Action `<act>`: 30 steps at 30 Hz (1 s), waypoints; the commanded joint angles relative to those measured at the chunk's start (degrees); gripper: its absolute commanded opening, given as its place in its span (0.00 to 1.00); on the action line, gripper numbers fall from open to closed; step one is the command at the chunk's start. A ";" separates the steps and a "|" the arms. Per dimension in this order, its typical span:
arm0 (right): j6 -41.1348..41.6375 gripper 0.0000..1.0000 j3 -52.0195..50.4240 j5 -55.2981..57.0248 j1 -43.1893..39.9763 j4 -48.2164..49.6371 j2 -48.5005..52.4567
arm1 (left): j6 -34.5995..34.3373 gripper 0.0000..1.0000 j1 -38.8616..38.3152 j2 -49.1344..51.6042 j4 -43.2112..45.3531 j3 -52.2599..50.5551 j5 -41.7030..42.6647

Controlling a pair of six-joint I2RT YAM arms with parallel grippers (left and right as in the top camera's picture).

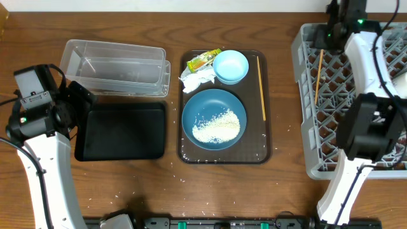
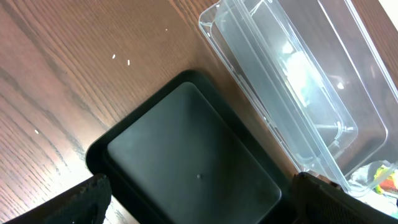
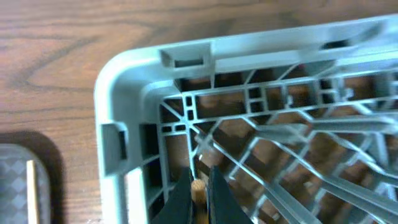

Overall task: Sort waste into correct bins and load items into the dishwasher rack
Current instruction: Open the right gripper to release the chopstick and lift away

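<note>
The table [image 1: 127, 191] is brown wood with clear grain. At 10 o'clock, the tub is clear glossy plastic; the black tray [image 1: 121, 130] is smooth and matt. At 3 o'clock, the rack [image 1: 304, 83] is grey plastic and the chopstick [image 1: 318, 76] in it is pale wood.

Overhead: counter [image 1: 127, 191] is viewed straight down from well above, whole layout framed. Left wrist: aimed down at close range; frame is filled by black tray [image 2: 193, 155] and clear tub [image 2: 298, 68], both shared with overhead. Right wrist: held very near grey rack [image 3: 124, 81] corner, a spot also covered overhead, upper right.
</note>
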 commanded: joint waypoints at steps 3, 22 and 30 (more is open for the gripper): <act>4.59 0.01 2.16 -2.71 0.55 -1.55 -7.04 | -0.04 0.96 0.20 0.22 -0.15 1.22 -0.48; -2.10 0.01 2.14 -1.11 0.70 -3.56 -8.09 | -0.04 0.95 0.20 0.22 -0.15 1.22 -0.48; -1.99 0.01 1.77 -1.86 0.74 -3.28 -5.51 | -0.04 0.95 0.20 0.22 -0.15 1.22 -0.48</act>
